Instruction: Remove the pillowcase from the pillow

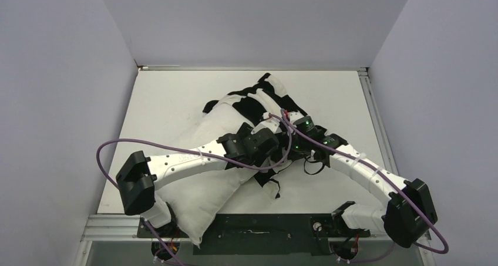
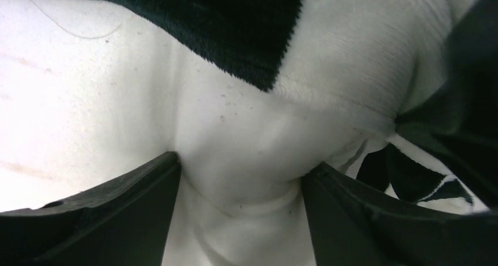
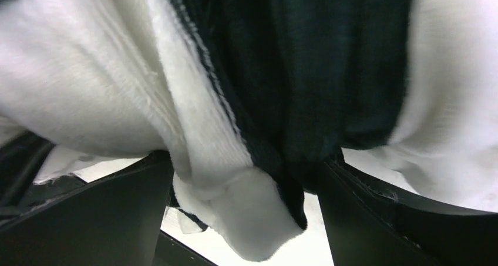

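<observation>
The plain white pillow (image 1: 205, 192) lies diagonally from the near-left edge toward the table's middle. The black-and-white checkered pillowcase (image 1: 264, 98) is bunched over its far end, with a strip trailing at the near right. My left gripper (image 1: 267, 140) is closing on a bulging fold of the white pillow (image 2: 88, 101), which fills the gap between its fingers (image 2: 135, 201); the pillowcase's edge (image 2: 352, 43) lies just above. My left gripper also shows in the left wrist view (image 2: 244, 163). My right gripper (image 1: 293, 128) (image 3: 246, 160) is open around a gathered fold of the pillowcase (image 3: 305, 72).
The white table (image 1: 170, 101) is boxed in by grey walls on the left, back and right. A dark base plate (image 1: 264, 228) runs along the near edge. Purple cables (image 1: 106, 148) loop out from both arms.
</observation>
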{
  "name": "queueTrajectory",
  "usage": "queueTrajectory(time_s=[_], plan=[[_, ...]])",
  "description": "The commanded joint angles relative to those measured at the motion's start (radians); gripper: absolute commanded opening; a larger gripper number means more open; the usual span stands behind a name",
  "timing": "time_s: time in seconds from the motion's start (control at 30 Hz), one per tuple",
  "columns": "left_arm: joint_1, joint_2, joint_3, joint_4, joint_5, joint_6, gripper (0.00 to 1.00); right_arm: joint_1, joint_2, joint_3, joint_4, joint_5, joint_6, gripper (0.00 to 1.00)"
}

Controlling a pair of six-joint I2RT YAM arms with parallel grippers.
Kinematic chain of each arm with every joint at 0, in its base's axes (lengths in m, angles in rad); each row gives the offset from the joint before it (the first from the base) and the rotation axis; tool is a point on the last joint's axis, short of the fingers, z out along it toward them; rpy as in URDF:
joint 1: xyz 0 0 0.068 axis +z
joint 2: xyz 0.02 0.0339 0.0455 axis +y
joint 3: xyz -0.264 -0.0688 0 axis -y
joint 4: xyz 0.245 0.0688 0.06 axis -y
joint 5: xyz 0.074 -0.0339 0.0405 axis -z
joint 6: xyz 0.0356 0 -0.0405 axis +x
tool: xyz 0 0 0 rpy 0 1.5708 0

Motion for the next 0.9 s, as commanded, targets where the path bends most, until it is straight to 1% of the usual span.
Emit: queueTrajectory(time_s=[0.0, 0.03, 0.07, 0.13, 0.2, 0.23, 0.27, 0.3, 0.33, 0.37, 0.4, 0.53, 0.57, 0.6, 0.73, 0.87], plan=[[0.023, 0.019, -0.045, 0.008, -0.044, -0.037, 0.59, 0.053, 0.044, -0.047, 0.117, 0.029, 0.041, 0.9], [0.026, 0.011, -0.055, 0.015, -0.045, -0.041, 0.47, 0.063, 0.053, -0.058, 0.13, 0.037, 0.045, 0.9], [0.03, 0.001, -0.063, 0.024, -0.042, -0.042, 0.38, 0.072, 0.063, -0.066, 0.142, 0.047, 0.049, 0.9], [0.038, -0.027, -0.079, 0.038, -0.028, -0.036, 0.22, 0.083, 0.087, -0.078, 0.156, 0.076, 0.052, 0.91], [0.045, -0.062, -0.089, 0.048, -0.018, -0.026, 0.05, 0.084, 0.103, -0.079, 0.161, 0.112, 0.055, 0.95], [0.048, -0.079, -0.092, 0.05, -0.019, -0.021, 0.0, 0.083, 0.11, -0.074, 0.161, 0.128, 0.055, 0.97], [0.052, -0.098, -0.099, 0.051, -0.015, -0.013, 0.0, 0.082, 0.115, -0.066, 0.16, 0.143, 0.051, 0.93], [0.056, -0.118, -0.105, 0.051, -0.012, -0.004, 0.0, 0.079, 0.121, -0.054, 0.158, 0.158, 0.047, 0.84], [0.061, -0.136, -0.113, 0.051, -0.012, 0.004, 0.0, 0.07, 0.128, -0.04, 0.154, 0.17, 0.041, 0.74], [0.069, -0.16, -0.12, 0.051, -0.009, 0.015, 0.0, 0.059, 0.134, -0.023, 0.15, 0.173, 0.035, 0.63], [0.081, -0.184, -0.127, 0.049, -0.004, 0.028, 0.0, 0.048, 0.14, -0.004, 0.144, 0.174, 0.028, 0.54], [0.128, -0.283, -0.153, 0.043, -0.008, 0.094, 0.0, -0.027, 0.152, 0.079, 0.105, 0.185, 0.002, 0.11], [0.146, -0.306, -0.155, 0.038, -0.008, 0.116, 0.0, -0.05, 0.151, 0.098, 0.094, 0.185, -0.003, 0.06], [0.164, -0.328, -0.158, 0.035, -0.01, 0.13, 0.0, -0.074, 0.148, 0.125, 0.083, 0.185, -0.01, 0.05], [0.225, -0.407, -0.178, 0.038, -0.012, 0.206, 0.0, -0.161, 0.121, 0.199, 0.036, 0.207, -0.035, 0.05], [0.247, -0.471, -0.225, 0.08, -0.007, 0.284, 0.0, -0.269, 0.089, 0.243, 0.016, 0.174, -0.035, 0.05]])
